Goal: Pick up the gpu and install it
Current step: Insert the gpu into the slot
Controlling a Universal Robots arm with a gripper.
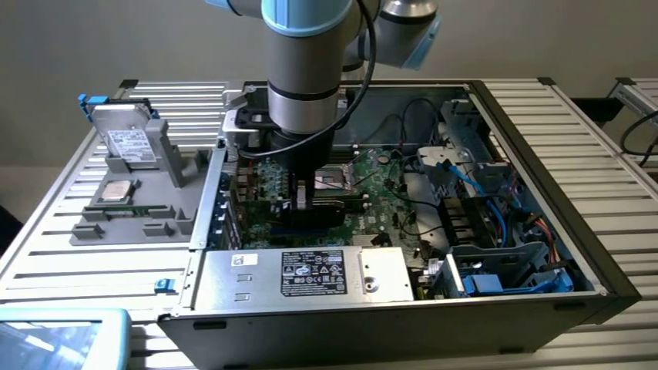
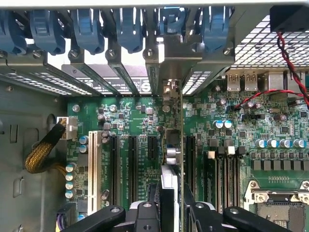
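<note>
The end effector [image 2: 170, 212] clamps the gpu [image 2: 172, 145] edge-on, its long axis pointing toward the slot brackets [image 2: 120, 77].

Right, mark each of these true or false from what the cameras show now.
1. The gripper holds the gpu edge-on over the motherboard. True.
2. The computer case has its side panel on. False: it is open, with the interior exposed.
3. A hard drive with a white label stands in the grey holder outside the case. True.
4. The gpu lies flat on the slatted table. False: it is inside the case, in the gripper.
</note>
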